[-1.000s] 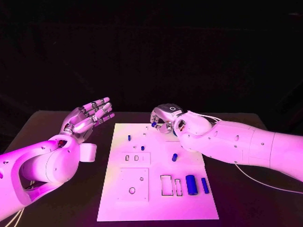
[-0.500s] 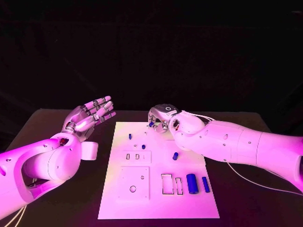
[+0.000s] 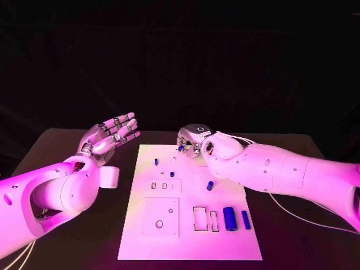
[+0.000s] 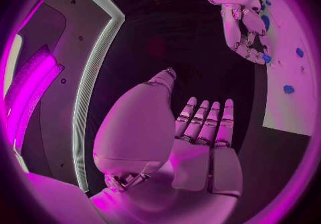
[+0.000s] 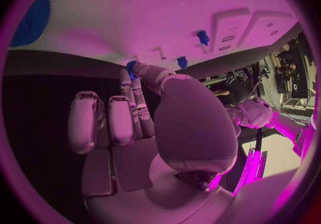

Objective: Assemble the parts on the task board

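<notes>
Blue part (image 3: 181, 148) pinched in right hand (image 3: 198, 142) over task board (image 3: 188, 236), awaiting seating; left hand (image 3: 108, 138) spread, empty.

The task board (image 3: 188, 236) lies in the middle of the worktop (image 3: 293, 225). The left hand (image 3: 108, 136) is at centre left of the frame, off the board's left edge. The right hand (image 3: 194, 140) is over the board's far edge. Two parts (image 3: 229, 218) lie side by side at the board's lower right, another part (image 3: 209, 185) near its middle.
</notes>
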`<state>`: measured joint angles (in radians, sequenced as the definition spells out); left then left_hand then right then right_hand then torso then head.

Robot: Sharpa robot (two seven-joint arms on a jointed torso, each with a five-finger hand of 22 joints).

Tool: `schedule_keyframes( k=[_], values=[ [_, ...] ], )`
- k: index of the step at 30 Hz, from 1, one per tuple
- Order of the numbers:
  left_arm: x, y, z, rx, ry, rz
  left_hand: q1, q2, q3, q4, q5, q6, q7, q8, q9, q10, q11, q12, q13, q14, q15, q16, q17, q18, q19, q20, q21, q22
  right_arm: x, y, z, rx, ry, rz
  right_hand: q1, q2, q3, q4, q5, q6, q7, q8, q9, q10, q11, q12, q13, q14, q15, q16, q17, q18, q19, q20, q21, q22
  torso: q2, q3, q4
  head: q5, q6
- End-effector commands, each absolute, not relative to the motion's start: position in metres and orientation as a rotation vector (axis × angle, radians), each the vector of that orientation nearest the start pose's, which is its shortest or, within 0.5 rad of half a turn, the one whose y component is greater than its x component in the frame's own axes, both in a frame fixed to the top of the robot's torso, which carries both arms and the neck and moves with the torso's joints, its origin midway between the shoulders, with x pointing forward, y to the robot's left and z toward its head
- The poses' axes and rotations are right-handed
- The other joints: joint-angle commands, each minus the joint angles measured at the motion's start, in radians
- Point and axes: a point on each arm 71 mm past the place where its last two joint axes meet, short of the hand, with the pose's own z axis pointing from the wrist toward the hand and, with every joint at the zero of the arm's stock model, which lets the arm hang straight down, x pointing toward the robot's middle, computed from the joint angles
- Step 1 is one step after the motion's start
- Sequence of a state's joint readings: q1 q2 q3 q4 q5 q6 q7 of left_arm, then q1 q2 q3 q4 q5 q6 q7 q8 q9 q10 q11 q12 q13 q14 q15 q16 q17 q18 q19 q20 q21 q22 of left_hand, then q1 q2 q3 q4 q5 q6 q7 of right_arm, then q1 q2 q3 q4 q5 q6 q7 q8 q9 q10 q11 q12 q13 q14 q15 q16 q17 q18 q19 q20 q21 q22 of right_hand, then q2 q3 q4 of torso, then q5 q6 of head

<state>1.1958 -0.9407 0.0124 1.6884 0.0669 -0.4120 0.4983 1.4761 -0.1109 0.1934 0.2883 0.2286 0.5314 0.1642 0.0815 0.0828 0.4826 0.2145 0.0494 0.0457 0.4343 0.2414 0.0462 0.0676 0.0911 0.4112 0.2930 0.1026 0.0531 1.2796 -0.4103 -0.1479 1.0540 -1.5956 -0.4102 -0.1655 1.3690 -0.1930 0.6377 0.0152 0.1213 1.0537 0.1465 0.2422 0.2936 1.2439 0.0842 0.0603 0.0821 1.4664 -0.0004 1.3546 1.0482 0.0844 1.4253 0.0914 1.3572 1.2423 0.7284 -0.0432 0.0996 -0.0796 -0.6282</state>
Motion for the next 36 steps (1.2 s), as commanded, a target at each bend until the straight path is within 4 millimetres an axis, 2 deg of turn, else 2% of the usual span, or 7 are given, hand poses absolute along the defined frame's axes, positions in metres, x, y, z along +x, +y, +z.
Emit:
schedule_keyframes(
  k=[1,5,12,17,26,31,36],
  values=[
    [0.4665,0.2149,-0.1389,-1.123,1.228,-1.628,0.007,-0.002,-0.002,-0.006,-0.002,0.003,0.086,0.005,0.001,-0.003,0.002,-0.006,-0.001,-0.004,-0.004,-0.002,-0.002,-0.008,0.006,-0.001,-0.001,0.0,0.5599,-0.1067,-0.1895,-0.315,1.525,0.459,-0.005,-0.001,0.006,-0.001,0.0,-0.004,0.001,0.002,0.002,0.006,-0.007,0.001,0.0,0.017,-0.004,0.005,0.0,-0.017,-0.001,0.004,0.0,0.001,0.004,-0.001,-0.0008,0.0,0.003],
    [0.467,0.2142,-0.1374,-1.12,1.228,-1.631,0.007,-0.002,-0.002,-0.006,-0.002,0.003,0.086,0.005,0.001,-0.003,0.002,-0.006,-0.001,-0.004,-0.004,-0.002,-0.002,-0.008,0.006,-0.001,-0.001,0.0,0.5603,-0.1047,-0.1894,-0.317,1.524,0.46,-0.006,-0.001,0.007,-0.001,0.0,-0.005,0.001,0.001,0.002,0.005,-0.006,0.001,0.0,0.016,-0.004,0.005,-0.002,-0.016,-0.003,0.004,-0.001,-0.002,0.005,-0.0015,0.0023,-0.002,0.003],
    [0.4678,0.2142,-0.1349,-1.116,1.226,-1.632,0.007,-0.002,-0.002,-0.006,-0.002,0.003,0.086,0.005,0.001,-0.003,0.002,-0.006,-0.001,-0.004,-0.004,-0.002,-0.002,-0.008,0.006,-0.001,-0.001,0.0,0.5598,-0.1014,-0.1902,-0.324,1.532,0.466,-0.007,-0.002,0.007,-0.001,0.001,-0.006,0.001,0.001,0.002,0.004,-0.006,0.001,-0.001,0.016,-0.004,0.006,-0.001,-0.016,-0.003,0.004,-0.001,-0.001,0.008,-0.0013,-0.0001,0.003,0.0],
    [0.4683,0.2133,-0.1341,-1.114,1.226,-1.634,0.007,-0.002,-0.002,-0.006,-0.002,0.003,0.086,0.005,0.001,-0.003,0.002,-0.006,-0.001,-0.004,-0.004,-0.002,-0.002,-0.008,0.006,-0.001,-0.001,0.0,0.5599,-0.0989,-0.1912,-0.326,1.536,0.469,-0.009,-0.003,0.007,-0.001,0.001,-0.007,0.002,0.001,0.003,0.003,-0.006,0.001,-0.001,0.016,-0.003,0.006,-0.001,-0.016,-0.002,0.004,0.0,0.0,0.007,-0.0018,0.0017,0.001,-0.003],
    [0.4687,0.2129,-0.1338,-1.113,1.226,-1.635,0.007,-0.002,-0.002,-0.006,-0.002,0.003,0.086,0.005,0.001,-0.003,0.002,-0.006,-0.001,-0.004,-0.004,-0.002,-0.002,-0.008,0.006,-0.001,-0.001,0.0,0.5609,-0.0973,-0.192,-0.324,1.539,0.464,-0.011,-0.005,0.008,-0.001,0.001,-0.01,0.003,-0.001,0.004,-0.001,-0.005,0.0,-0.002,0.016,-0.003,0.006,-0.003,-0.016,-0.004,0.005,-0.002,-0.003,0.007,-0.0019,0.0003,0.004,-0.003],
    [0.4686,0.2126,-0.1337,-1.113,1.227,-1.635,0.007,-0.002,-0.002,-0.006,-0.002,0.003,0.086,0.005,0.001,-0.003,0.002,-0.006,-0.001,-0.004,-0.004,-0.002,-0.002,-0.008,0.006,-0.001,-0.001,0.0,0.5628,-0.0971,-0.1934,-0.325,1.555,0.451,-0.023,-0.012,0.013,-0.002,0.0,-0.026,0.009,-0.008,0.006,-0.022,0.002,0.0,-0.007,0.015,0.003,0.007,-0.006,-0.014,-0.01,0.009,-0.008,-0.01,0.007,-0.0025,0.0006,0.004,-0.002],
    [0.4687,0.2128,-0.1336,-1.113,1.227,-1.635,0.007,-0.002,-0.002,-0.006,-0.002,0.003,0.086,0.005,0.001,-0.003,0.002,-0.006,-0.001,-0.004,-0.004,-0.002,-0.002,-0.008,0.006,-0.001,-0.001,0.0,0.5645,-0.0975,-0.1946,-0.328,1.568,0.441,-0.043,-0.03,0.019,0.0,-0.006,-0.052,0.023,-0.022,0.009,-0.087,0.019,-0.001,-0.018,0.008,0.016,0.003,-0.025,-0.007,-0.028,0.022,-0.031,-0.04,0.007,-0.0022,0.0,0.005,-0.002]
  ],
)
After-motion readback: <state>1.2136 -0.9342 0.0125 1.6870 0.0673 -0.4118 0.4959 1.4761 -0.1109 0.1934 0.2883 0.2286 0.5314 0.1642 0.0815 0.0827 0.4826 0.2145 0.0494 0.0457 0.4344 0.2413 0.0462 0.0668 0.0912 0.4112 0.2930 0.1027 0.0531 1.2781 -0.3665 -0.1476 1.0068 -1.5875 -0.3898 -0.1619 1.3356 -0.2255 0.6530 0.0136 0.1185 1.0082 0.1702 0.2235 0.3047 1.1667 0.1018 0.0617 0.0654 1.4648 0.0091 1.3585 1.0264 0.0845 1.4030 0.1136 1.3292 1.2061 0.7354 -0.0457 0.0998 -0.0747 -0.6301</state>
